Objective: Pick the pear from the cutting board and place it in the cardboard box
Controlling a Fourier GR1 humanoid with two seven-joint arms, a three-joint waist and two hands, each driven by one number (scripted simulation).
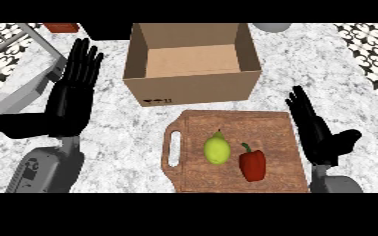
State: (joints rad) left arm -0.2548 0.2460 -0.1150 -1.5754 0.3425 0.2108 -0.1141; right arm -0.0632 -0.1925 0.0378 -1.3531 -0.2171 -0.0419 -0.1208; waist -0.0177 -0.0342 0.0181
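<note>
Head view: we logged the pear upright-looking on the cutting board, long axis toward the cardboard box, stem pointing at it, a red pepper just beside. Our left hand and right hand were spread flat, holding nothing.
</note>
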